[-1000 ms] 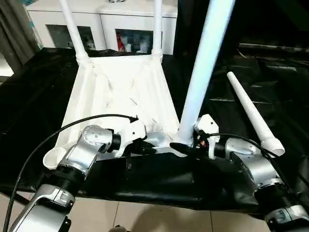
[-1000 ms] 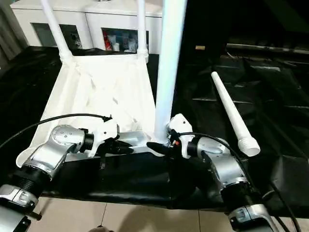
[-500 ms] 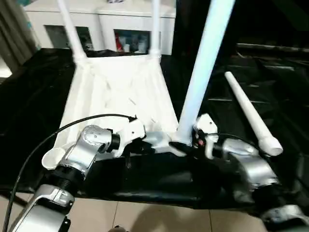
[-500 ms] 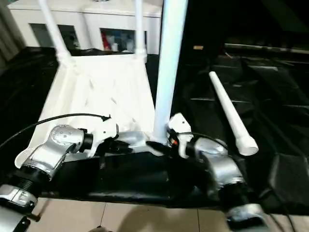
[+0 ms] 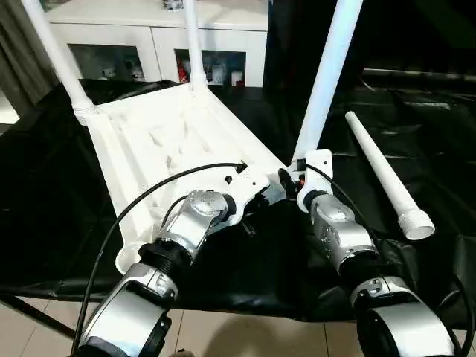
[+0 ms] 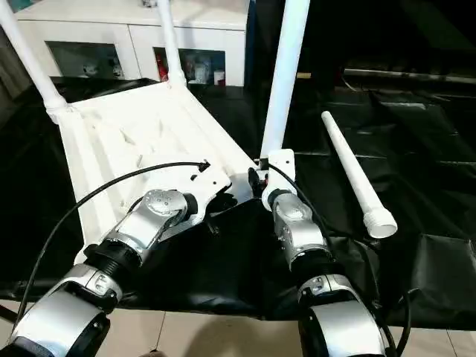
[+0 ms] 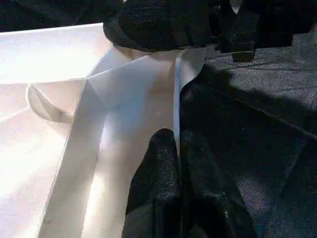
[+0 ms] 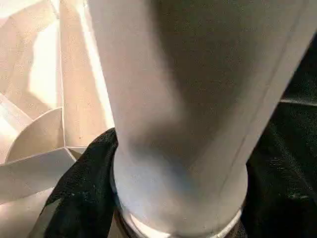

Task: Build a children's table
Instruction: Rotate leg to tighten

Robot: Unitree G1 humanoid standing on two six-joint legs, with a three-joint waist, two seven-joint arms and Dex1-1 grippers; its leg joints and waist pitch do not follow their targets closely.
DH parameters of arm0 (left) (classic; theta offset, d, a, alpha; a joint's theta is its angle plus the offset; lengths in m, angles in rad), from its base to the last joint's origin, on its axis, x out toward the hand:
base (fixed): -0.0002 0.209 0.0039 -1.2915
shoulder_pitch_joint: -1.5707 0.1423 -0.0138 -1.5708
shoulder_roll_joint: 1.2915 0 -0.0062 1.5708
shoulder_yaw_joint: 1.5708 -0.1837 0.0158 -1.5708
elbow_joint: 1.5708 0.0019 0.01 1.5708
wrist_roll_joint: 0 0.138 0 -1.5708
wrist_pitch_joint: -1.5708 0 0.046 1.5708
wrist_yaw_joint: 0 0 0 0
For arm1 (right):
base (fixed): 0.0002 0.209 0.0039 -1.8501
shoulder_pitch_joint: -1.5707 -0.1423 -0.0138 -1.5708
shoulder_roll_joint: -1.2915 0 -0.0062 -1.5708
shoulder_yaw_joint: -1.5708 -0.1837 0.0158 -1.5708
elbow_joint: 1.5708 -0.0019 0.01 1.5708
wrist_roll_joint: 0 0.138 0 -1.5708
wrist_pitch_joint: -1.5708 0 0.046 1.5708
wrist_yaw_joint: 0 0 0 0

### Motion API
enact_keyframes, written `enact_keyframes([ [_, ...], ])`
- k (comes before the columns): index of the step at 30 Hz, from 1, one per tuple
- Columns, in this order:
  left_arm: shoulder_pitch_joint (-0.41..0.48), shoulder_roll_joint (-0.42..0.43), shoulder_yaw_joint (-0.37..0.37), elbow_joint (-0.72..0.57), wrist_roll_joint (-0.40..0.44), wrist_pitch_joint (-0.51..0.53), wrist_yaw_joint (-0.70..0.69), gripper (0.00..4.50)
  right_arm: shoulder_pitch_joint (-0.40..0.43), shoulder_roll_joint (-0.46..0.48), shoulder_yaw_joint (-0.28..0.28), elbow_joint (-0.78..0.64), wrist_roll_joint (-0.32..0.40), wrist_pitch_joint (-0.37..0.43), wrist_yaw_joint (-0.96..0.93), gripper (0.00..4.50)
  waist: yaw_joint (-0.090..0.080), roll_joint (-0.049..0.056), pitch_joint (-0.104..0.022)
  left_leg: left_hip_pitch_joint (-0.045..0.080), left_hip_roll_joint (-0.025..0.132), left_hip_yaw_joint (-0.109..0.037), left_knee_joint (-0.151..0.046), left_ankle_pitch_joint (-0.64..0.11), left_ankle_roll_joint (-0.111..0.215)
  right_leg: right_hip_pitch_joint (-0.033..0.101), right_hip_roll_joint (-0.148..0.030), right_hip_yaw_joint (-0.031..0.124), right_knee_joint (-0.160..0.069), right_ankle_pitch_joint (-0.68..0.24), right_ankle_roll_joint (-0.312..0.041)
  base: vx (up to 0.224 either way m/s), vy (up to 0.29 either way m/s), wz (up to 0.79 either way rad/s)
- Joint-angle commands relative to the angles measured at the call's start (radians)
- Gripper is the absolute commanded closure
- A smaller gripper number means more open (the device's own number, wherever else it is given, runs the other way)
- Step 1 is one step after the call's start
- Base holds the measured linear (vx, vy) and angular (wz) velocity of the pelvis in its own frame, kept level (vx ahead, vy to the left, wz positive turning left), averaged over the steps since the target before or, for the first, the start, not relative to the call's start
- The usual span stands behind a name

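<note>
The white tabletop point(image 5: 163, 141) lies upside down on the black bench point(image 5: 59, 186), with no writing on it. The left tool point(image 7: 178, 148) is pinched shut on its thin edge, and the right tool point(image 8: 86, 193) squeezes the standing leg point(image 5: 327, 74) at a corner. Two far legs are cut off up top, and a loose leg point(image 5: 383, 175) lies nearby.

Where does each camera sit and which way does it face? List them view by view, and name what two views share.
Left eye view: on the head, facing forward and down at the upturned tabletop; left forearm and right forearm show.
Right eye view: beside it, same scene and forearms.
Left wrist view: looks along the left gripper, jaws pinching the tabletop's rim.
Right wrist view: close against the upright leg held by the right gripper.
Shared: both wrist views show the tabletop's ribbed underside.
</note>
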State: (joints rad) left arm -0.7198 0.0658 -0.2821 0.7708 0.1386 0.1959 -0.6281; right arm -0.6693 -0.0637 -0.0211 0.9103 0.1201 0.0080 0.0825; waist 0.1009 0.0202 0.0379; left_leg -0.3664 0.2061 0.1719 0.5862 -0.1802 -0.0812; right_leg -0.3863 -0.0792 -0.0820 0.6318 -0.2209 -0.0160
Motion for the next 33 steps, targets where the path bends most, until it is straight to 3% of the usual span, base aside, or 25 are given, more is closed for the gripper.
enact_keyframes([
  [1, 0.000, 0.005, 0.043, 0.019, -0.018, -0.048, 0.054, 4.50, 0.017, 0.004, -0.040, 0.058, 0.018, 0.007, 0.018, 1.20, 0.001, -0.015, -0.060, 0.002, 0.017, -0.001, -0.055, -0.093, 0.069, 0.055, -0.068, 0.051, -0.074, -0.008, -0.207, 0.000, 0.000, 0.00],
  [8, 0.014, 0.039, 0.030, 0.006, -0.016, -0.117, 0.000, 4.50, 0.001, -0.024, -0.047, 0.034, 0.044, -0.055, 0.113, 0.55, -0.001, -0.018, -0.060, 0.000, 0.020, -0.003, -0.058, -0.110, 0.073, 0.057, -0.069, 0.049, -0.076, -0.039, -0.208, 0.000, 0.000, 0.00],
  [9, 0.030, 0.061, 0.030, -0.018, -0.028, -0.141, -0.044, 4.50, 0.038, -0.061, -0.021, -0.070, 0.055, -0.039, 0.233, 0.47, -0.003, -0.018, -0.059, -0.001, 0.020, -0.002, -0.057, -0.105, 0.081, 0.056, -0.068, 0.050, -0.077, -0.031, -0.206, 0.000, 0.000, 0.00],
  [11, 0.040, 0.074, 0.033, -0.034, -0.036, -0.147, -0.069, 4.50, 0.065, -0.084, -0.005, -0.136, 0.061, -0.021, 0.304, 0.41, 0.000, -0.021, -0.060, -0.005, 0.019, -0.004, -0.054, -0.084, 0.101, 0.062, -0.067, 0.049, -0.072, 0.007, -0.198, 0.000, 0.000, 0.00],
  [14, 0.058, 0.103, 0.027, -0.059, -0.045, -0.169, -0.126, 4.50, 0.122, -0.147, 0.044, -0.261, 0.075, 0.043, 0.461, 0.08, 0.000, -0.019, -0.060, -0.002, 0.020, -0.003, -0.054, -0.089, 0.111, 0.059, -0.065, 0.048, -0.075, 0.002, -0.196, 0.000, 0.000, 0.00],
  [17, 0.087, 0.155, 0.013, -0.100, -0.072, -0.211, -0.254, 4.50, 0.202, -0.268, 0.128, -0.394, 0.065, 0.067, 0.652, 0.08, 0.002, -0.019, -0.059, -0.001, 0.023, -0.003, -0.053, -0.096, 0.111, 0.057, -0.065, 0.050, -0.075, -0.001, -0.197, 0.000, 0.000, 0.00],
  [20, 0.113, 0.186, 0.006, -0.153, -0.112, -0.238, -0.365, 4.50, 0.236, -0.322, 0.158, -0.457, 0.067, 0.082, 0.746, 0.08, 0.001, -0.022, -0.057, -0.001, 0.022, -0.001, -0.056, -0.120, 0.101, 0.054, -0.065, 0.050, -0.081, -0.056, -0.198, 0.000, 0.000, 0.00],
  [25, 0.149, 0.224, 0.003, -0.272, -0.190, -0.167, -0.510, 4.50, 0.258, -0.353, 0.195, -0.533, 0.062, 0.121, 0.831, 0.08, 0.006, -0.020, -0.057, 0.001, 0.030, -0.002, -0.058, -0.114, 0.096, 0.048, -0.067, 0.052, -0.074, -0.045, -0.215, 0.000, 0.000, 0.00],
  [27, 0.153, 0.234, 0.001, -0.286, -0.192, -0.166, -0.525, 4.50, 0.252, -0.351, 0.213, -0.536, 0.058, 0.122, 0.830, 0.08, 0.013, -0.020, -0.057, 0.005, 0.029, 0.000, -0.057, -0.110, 0.096, 0.043, -0.066, 0.053, -0.073, -0.037, -0.220, 0.000, 0.000, 0.00],
  [33, 0.158, 0.244, 0.004, -0.284, -0.181, -0.171, -0.532, 4.50, 0.248, -0.347, 0.222, -0.531, 0.047, 0.131, 0.846, 0.24, 0.015, -0.025, -0.058, -0.003, 0.025, 0.000, -0.055, -0.095, 0.089, 0.048, -0.066, 0.052, -0.069, -0.016, -0.207, 0.000, 0.000, 0.00],
])
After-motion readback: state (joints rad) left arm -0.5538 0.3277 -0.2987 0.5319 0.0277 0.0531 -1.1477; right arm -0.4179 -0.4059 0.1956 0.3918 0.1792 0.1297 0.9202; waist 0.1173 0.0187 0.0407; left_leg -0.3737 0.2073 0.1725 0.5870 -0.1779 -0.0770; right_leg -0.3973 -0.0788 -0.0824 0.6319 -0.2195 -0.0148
